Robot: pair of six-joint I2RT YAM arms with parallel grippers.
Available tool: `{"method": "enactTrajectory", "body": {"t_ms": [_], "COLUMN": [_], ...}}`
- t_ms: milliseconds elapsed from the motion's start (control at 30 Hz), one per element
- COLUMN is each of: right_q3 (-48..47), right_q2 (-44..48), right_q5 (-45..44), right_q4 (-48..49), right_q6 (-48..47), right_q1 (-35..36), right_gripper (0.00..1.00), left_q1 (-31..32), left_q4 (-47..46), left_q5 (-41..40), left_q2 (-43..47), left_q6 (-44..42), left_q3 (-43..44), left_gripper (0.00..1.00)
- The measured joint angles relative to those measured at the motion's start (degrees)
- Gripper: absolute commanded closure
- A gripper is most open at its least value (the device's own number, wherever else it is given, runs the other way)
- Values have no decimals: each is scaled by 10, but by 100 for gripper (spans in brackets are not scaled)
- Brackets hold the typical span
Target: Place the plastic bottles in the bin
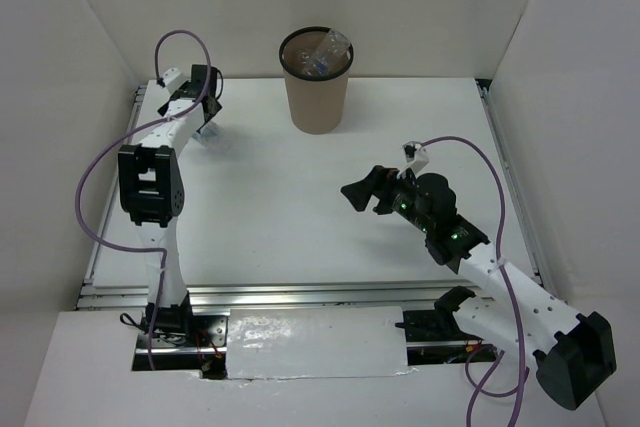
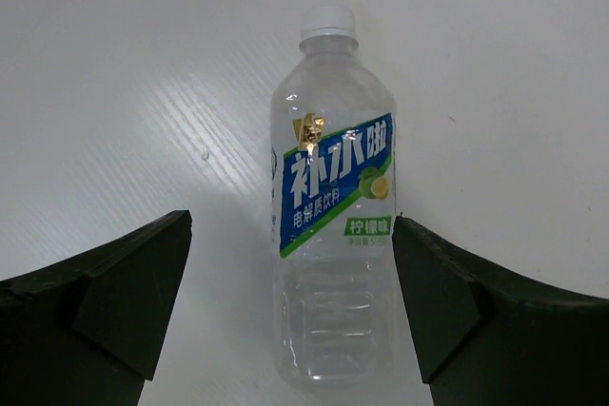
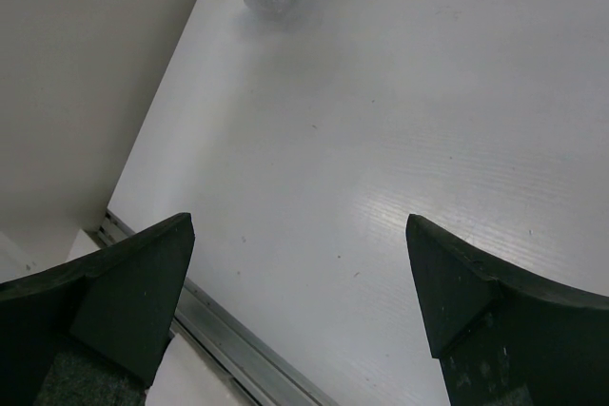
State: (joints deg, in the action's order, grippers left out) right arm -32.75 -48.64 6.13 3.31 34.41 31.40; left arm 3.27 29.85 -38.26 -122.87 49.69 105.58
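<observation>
Currently left tool hovering at far-left corner of table, spread wide, straddling plastic bottle. Bottle lying flat, long axis running crosswise to closing direction, cap pointing away. Right tool spread, gripping nothing, sitting well apart. Bin standing at far edge, holding other bottles.

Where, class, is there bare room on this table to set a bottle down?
Bare: the wide middle of the table, bordered by the bin, the left arm and the right jaws; also right of the bin. Crowded: the far-left corner, where the open left jaws straddle a bottle.
</observation>
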Motion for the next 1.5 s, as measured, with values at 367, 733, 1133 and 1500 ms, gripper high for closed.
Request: {"method": "enactTrajectory", "body": {"t_ms": [367, 733, 1133, 1500], "right_q3": [-5, -10, -11, -15], "right_q2": [-14, -33, -36, -41], "right_q5": [10, 21, 26, 29], "right_q4": [0, 0, 0, -1], "right_q6": [-1, -9, -10, -10], "right_q1": [2, 2, 3, 6], "right_gripper": [0, 0, 0, 0], "left_q1": [-24, -25, -17, 126], "left_q4": [-78, -136, -130, -395], "left_q5": [26, 52, 44, 179], "left_q2": [-40, -70, -47, 243], "left_q6": [1, -2, 18, -94], "left_q3": [-18, -26, -62, -205], "left_gripper": [1, 1, 91, 100]}}
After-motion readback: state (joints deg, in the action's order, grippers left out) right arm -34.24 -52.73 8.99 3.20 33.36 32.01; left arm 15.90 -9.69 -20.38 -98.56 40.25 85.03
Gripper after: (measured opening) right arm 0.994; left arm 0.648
